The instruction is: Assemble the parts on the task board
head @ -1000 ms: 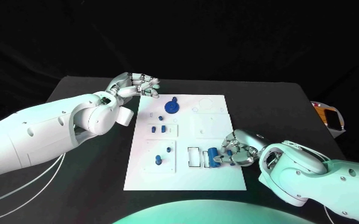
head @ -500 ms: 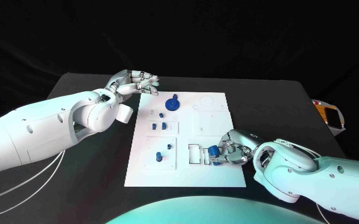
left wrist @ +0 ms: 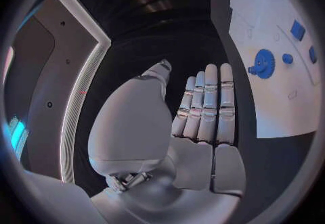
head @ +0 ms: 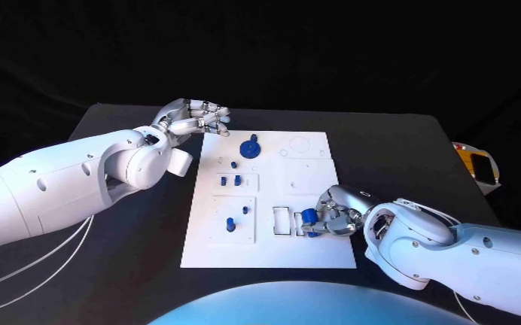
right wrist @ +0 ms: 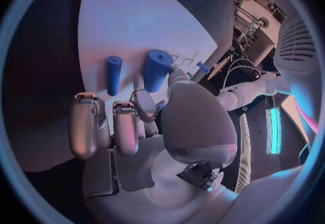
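Head view: right hand over blue parts

The flat rectangular white task board is lying on the matte black table, and the small plastic parts on it are showing a saturated blue: the toothed blue gear, the short blue pegs, and the blue cylinder at the silver many-fingered right hand. The silver many-fingered left hand is showing pale metal segments with darker bands between them, and both arms are wearing glossy white shells. In the right wrist view, two rounded blue cylinders are standing out against the white board surface.
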Motion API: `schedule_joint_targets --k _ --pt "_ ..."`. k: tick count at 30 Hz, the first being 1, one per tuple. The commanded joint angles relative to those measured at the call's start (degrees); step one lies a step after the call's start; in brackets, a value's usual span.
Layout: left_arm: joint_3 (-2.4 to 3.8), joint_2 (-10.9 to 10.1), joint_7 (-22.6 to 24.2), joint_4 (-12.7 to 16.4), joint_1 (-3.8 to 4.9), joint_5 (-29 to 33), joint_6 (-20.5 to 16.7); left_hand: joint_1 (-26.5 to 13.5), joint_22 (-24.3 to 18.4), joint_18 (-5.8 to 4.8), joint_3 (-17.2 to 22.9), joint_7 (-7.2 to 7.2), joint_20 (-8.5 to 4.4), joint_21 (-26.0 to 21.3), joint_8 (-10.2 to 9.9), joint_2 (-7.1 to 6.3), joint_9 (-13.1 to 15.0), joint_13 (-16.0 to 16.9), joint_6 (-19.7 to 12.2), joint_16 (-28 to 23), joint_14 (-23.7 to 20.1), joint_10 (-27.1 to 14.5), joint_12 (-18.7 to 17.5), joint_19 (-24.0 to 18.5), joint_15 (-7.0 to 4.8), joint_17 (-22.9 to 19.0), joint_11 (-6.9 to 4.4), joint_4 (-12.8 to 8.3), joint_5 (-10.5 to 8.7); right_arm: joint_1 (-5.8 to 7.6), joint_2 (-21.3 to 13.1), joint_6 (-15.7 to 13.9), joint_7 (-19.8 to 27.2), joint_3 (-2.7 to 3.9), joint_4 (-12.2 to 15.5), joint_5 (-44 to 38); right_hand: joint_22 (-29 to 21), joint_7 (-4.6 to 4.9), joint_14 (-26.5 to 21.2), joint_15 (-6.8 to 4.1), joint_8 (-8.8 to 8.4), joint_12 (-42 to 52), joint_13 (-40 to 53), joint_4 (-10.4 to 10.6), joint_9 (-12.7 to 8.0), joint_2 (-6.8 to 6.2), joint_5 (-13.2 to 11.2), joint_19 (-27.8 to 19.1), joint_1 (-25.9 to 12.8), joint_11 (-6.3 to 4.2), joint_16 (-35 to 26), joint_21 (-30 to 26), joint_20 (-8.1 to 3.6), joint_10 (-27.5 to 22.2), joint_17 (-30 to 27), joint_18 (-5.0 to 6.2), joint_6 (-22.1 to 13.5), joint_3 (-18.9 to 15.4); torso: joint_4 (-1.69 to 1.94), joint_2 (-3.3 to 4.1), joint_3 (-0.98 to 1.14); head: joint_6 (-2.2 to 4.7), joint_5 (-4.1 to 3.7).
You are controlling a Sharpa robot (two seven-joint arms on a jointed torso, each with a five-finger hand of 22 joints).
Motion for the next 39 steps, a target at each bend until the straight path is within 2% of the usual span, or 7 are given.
schedule_joint_targets --k 1,5,8,11,13,14,39 --pt "0.04 -0.01 0.09 0.2 -0.01 0.02 0.52 -0.07 -0.12 0.72 -0.46 -0.08 -0.02 -0.29 0.22 0.68 -0.06 0.09 -0.02 -0.34 0.03 -0.45 0.21 0.32 0.02 0.12 0.1 -0.08 0.06 -0.58 0.3 1.07 -0.63 -0.45 -0.32 -0.48 11.43 -0.61 4.26 -0.38 -0.01 0.73 0.74 -0.7 -0.21 2.36 -0.1 1.46 4.28 -0.15 0.43 -0.03 -0.47 0.75 5.73 -0.47 0.15 1.52 0.0 0.02 0.0 -0.07 0.15" --pt "0.04 -0.05 0.02 0.21 -0.01 0.02 0.56 0.0 -0.15 0.72 -0.49 -0.07 -0.02 -0.33 0.24 0.77 -0.07 0.09 0.0 -0.36 0.02 -0.47 0.22 0.34 0.02 0.15 0.11 -0.09 0.07 -0.57 -0.22 -1.02 -0.6 -0.44 0.07 0.76 11.61 -1.3 4.31 -1.03 -0.21 1.33 1.91 -2.08 -0.75 3.77 0.49 1.64 10.71 -0.8 0.5 0.23 -1.01 1.1 5.99 -0.52 0.82 7.08 0.01 -0.02 0.02 -0.24 0.02" --pt "0.04 -0.02 0.01 0.17 -0.01 0.02 0.59 0.05 -0.16 0.72 -0.51 -0.07 -0.02 -0.35 0.24 0.82 -0.07 0.1 0.0 -0.37 0.02 -0.49 0.23 0.35 0.03 0.16 0.11 -0.1 0.08 -0.39 -0.83 -2.09 -0.12 -0.43 0.51 4.91 11.63 -1.51 4.3 -1.22 -0.35 1.12 2.1 -3.36 -1.11 2.58 1.71 1.6 13.81 -1.03 0.49 0.08 -1.28 0.94 5.99 -0.51 1.33 12.4 0.02 -0.07 -0.01 -0.24 0.0" --pt "0.04 0.01 0.0 0.11 -0.01 0.02 0.61 0.15 -0.19 0.72 -0.54 -0.07 -0.02 -0.38 0.25 0.87 -0.08 0.1 0.0 -0.38 0.01 -0.52 0.23 0.37 0.03 0.18 0.11 -0.12 0.09 0.02 -1.34 -3.02 0.66 -0.41 1.08 9.45 11.74 -1.28 4.34 -1.1 0.52 1.12 2.7 -5.21 -0.55 -1.95 4.81 1.67 11.47 -0.94 0.55 0.13 -1.23 1.38 6.24 -0.56 1.75 24.24 -0.03 -0.05 -0.01 -0.19 -0.01" --pt "0.04 0.03 -0.06 0.04 -0.01 0.06 0.76 0.15 -0.19 0.72 -0.54 -0.07 -0.02 -0.38 0.25 0.87 -0.08 0.1 0.0 -0.38 0.01 -0.52 0.23 0.37 0.03 0.18 0.11 -0.12 0.09 0.36 -1.52 -4.12 1.08 -0.4 1.5 11.76 11.75 -1.36 4.34 -1.08 0.87 1.19 2.85 -5.52 -0.27 -2.44 4.95 1.68 10.16 -1.0 0.54 0.14 -1.23 1.56 6.24 -0.56 1.79 26.27 -0.05 -0.03 0.02 -0.22 -0.02" --pt "0.04 0.04 -0.09 0.02 -0.01 0.11 0.82 0.19 -0.2 0.72 -0.56 -0.07 -0.02 -0.4 0.25 0.88 -0.08 0.1 0.0 -0.39 0.0 -0.53 0.24 0.38 0.03 0.19 0.11 -0.13 0.09 0.49 -1.53 -4.49 1.19 -0.4 1.64 12.29 11.76 -1.45 4.35 -1.23 1.91 1.23 3.19 -7.36 0.66 -4.05 4.95 1.71 6.47 -1.1 0.54 0.12 -1.29 1.93 6.27 -0.56 1.64 31.83 -0.07 -0.04 0.01 -0.23 0.01" --pt "0.04 0.04 -0.16 -0.02 -0.01 0.38 1.26 0.5 -0.31 0.7 -0.69 -0.07 0.0 -0.57 0.3 1.12 -0.12 0.11 0.02 -0.49 -0.09 -0.71 0.24 0.4 0.06 0.27 0.14 -0.15 0.15 3.05 0.68 -7.67 3.52 -0.28 3.52 18.03 11.97 -1.8 4.45 -1.36 3.21 2.05 4.54 -7.02 1.76 -5.68 7.45 2.06 -5.15 -1.25 0.67 0.83 -1.49 3.07 6.78 -0.72 1.9 32.35 0.02 0.04 -0.04 -0.26 0.14"
